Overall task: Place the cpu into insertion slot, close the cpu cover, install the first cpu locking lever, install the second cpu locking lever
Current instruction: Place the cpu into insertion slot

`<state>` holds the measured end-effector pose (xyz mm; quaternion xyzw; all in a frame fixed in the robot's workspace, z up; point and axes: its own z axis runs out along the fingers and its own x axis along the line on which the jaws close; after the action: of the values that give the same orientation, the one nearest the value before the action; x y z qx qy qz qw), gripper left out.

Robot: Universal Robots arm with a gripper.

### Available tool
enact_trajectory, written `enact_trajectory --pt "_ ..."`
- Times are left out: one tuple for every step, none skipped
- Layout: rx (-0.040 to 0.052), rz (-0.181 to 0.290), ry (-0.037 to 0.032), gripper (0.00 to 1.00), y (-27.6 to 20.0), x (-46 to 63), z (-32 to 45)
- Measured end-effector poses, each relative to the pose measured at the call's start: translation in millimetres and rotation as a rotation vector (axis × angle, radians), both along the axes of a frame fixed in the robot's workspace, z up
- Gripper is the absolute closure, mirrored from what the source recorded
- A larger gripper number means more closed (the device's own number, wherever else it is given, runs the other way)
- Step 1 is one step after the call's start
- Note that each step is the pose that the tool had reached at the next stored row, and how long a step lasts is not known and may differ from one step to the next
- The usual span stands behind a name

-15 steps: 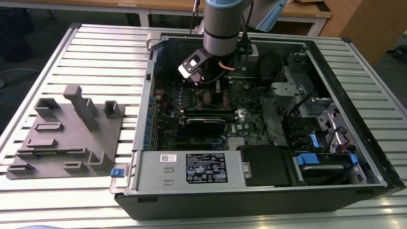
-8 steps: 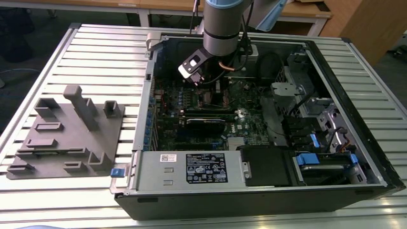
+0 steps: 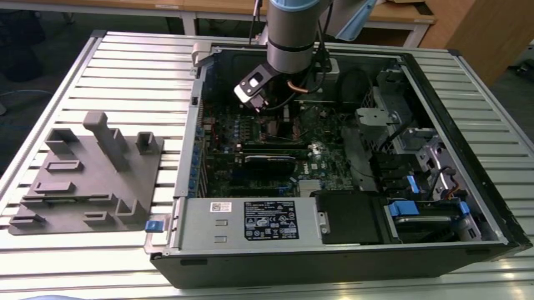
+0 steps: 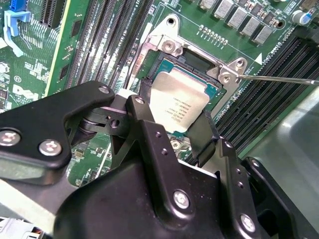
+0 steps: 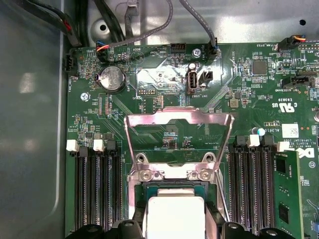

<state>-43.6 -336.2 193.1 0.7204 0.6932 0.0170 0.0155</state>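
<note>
Gripper (image 4: pixel 175 108) clamps the cpu (image 4: pixel 182 96) at the insertion slot (image 4: pixel 195 59), computer case (image 3: pixel 334 265) on slatted table (image 3: pixel 125 69)

Grey fixture block (image 3: pixel 87 178), coin battery (image 5: pixel 110 78), slatted table (image 3: pixel 125 62)

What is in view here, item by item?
table: one, silver, slatted, under everything
fixture block: one, grey, on the table, at the exterior view's left of the case
computer case: one, black, open, on the table
motherboard: one, green, inside the case
insertion slot: one, dark-rimmed, on the motherboard
cpu cover: one, silver, standing open at the slot
locking levers: two seen, thin silver rods, beside the slot
memory slots: two banks, black, flanking the slot
coin battery: one, silver, on the motherboard
cpu: one, silver-grey, over the slot
gripper: one, black, shut on the cpu
arm: one, grey and blue, reaching into the case
</note>
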Motion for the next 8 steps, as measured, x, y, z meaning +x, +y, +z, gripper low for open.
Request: enact_trajectory --pt "-0.0001 0.000 0.0000 0.46 0.0 0.0 0.0" --pt "-0.0001 0.000 0.0001 0.46 0.0 0.0 -0.1" --pt "0.0000 0.000 0.0000 0.46 -0.1 0.0 -0.4" --pt "-0.0001 0.000 0.0000 0.46 -0.1 0.0 -0.6" --pt "-0.0003 0.000 0.0001 0.46 -0.1 0.0 -0.8" --pt "-0.0004 0.000 0.0001 0.46 -0.1 0.0 -1.0" --pt "-0.0004 0.000 0.0002 0.46 -0.1 0.0 -1.1" --pt "-0.0004 0.000 0.0001 0.46 -0.1 0.0 -1.2"
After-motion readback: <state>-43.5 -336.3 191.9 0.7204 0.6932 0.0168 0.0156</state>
